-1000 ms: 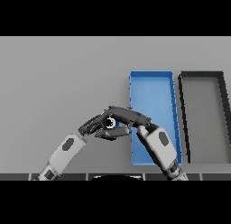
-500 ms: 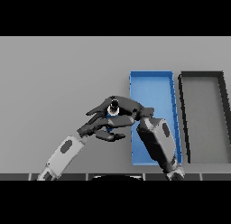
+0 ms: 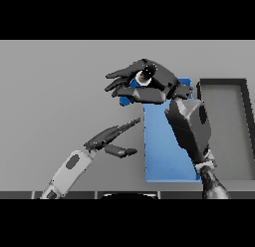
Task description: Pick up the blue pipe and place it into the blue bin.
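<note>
Right hand (image 3: 152,84) curled round blue pipe (image 3: 143,78), lifted at blue bin's (image 3: 164,151) far-left corner; open end faces camera, long axis hidden. Left hand (image 3: 110,139) relaxed, holding nothing, beside bin.

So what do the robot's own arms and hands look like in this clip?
Both hands are dark, nearly black, with slim segmented fingers and a thumb. The right hand sits on a blocky mid-grey forearm that narrows to a darker rounded section lower down. The left hand joins a light grey, almost white forearm bearing a small dark oval patch. No cables or lettering show.
</note>
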You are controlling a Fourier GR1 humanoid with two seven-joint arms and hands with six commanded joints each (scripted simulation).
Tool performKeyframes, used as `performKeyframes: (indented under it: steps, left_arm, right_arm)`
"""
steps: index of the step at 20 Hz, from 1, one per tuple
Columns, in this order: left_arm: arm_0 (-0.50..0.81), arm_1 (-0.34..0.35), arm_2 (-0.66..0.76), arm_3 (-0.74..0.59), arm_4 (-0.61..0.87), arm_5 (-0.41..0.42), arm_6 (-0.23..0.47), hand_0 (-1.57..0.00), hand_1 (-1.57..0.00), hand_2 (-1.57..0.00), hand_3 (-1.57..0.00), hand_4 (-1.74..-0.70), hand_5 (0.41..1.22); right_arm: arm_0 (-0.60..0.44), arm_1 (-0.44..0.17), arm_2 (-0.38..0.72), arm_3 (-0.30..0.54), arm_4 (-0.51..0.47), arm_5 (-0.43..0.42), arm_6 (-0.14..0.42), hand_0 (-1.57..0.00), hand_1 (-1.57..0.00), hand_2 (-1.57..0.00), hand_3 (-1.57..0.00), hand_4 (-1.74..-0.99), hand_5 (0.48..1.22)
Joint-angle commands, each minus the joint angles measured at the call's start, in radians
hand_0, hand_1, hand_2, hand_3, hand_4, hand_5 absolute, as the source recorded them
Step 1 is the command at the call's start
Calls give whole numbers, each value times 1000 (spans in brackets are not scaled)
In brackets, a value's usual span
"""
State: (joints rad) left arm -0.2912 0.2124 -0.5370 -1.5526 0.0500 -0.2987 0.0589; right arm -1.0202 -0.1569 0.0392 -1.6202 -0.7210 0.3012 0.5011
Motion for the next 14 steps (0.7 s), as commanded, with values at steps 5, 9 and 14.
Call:
performKeyframes:
  steps: [5,9,14]
  left_arm:
    - [14,11,-2,-18,-9,8,11,1,1,1,1,-841,477]
    - [16,23,3,-34,-12,16,28,1,1,1,1,-829,465]
    - [26,46,10,-38,-11,8,10,1,1,1,1,-828,463]
  right_arm:
    - [-26,-81,-87,174,146,-27,-28,-1571,-1571,-1571,-1571,-1498,1221]
    - [34,-127,-165,312,201,-26,-7,-1571,-1571,-1571,-1571,-1499,1221]
    - [185,-136,-197,344,260,-47,44,-1571,-1571,-1571,-1571,-1499,1221]
